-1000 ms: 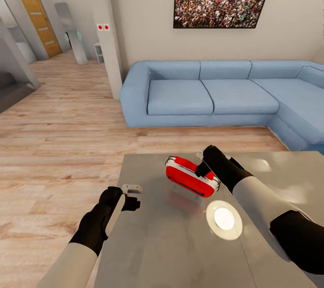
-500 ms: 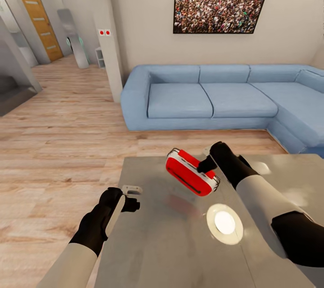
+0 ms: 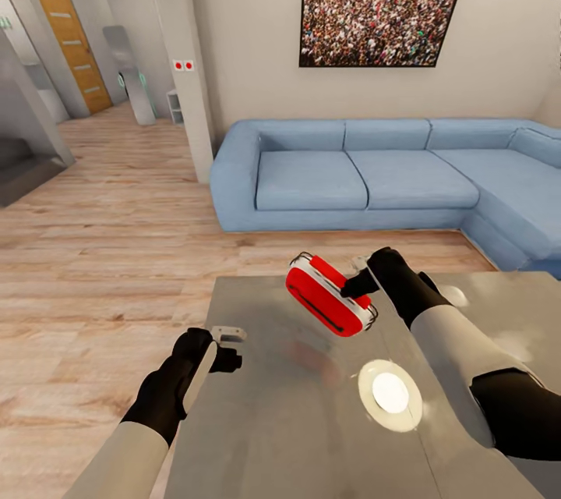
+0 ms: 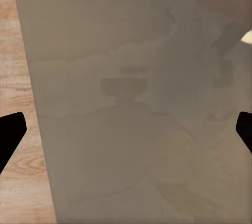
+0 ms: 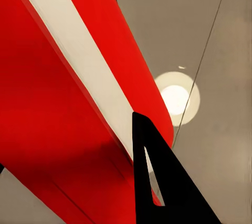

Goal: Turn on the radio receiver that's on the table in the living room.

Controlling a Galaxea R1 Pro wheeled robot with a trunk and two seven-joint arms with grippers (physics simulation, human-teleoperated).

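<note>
- The small red and white rounded radio receiver (image 3: 329,300) sits a little below the centre of the head view, tilted, lifted clear of the large low coffee table with the glossy grey reflective top (image 3: 296,437), with a faint red reflection on the top beneath it.
- The right gripper (image 3: 360,281), black, at the end of a white forearm coming in from the lower right of the head view, is clamped on the right end of the radio receiver.
- In the right wrist view the radio receiver (image 5: 63,103) fills the left half as a red body with a white band, and one black fingertip (image 5: 157,182) lies against it at the lower middle.
- A round bright lamp reflection (image 3: 389,394) glows on the table top in the lower right of the head view; it also shows at the right of centre in the right wrist view (image 5: 176,98).
- The left gripper (image 3: 226,347) hovers at the table's left edge, lower left of the head view, its jaws spread apart and holding nothing.
- In the left wrist view its two black fingertips (image 4: 10,135) stand at opposite side edges of the frame, over the grey table (image 4: 131,103) and a strip of light wood-plank floor (image 4: 16,51).
- Across the middle of the head view stands a blue L-shaped sofa (image 3: 374,175), and above it, at the upper centre, a framed crowd picture (image 3: 386,0) hangs on the white wall.
- An orange wooden door (image 3: 70,43) stands at the upper left.
</note>
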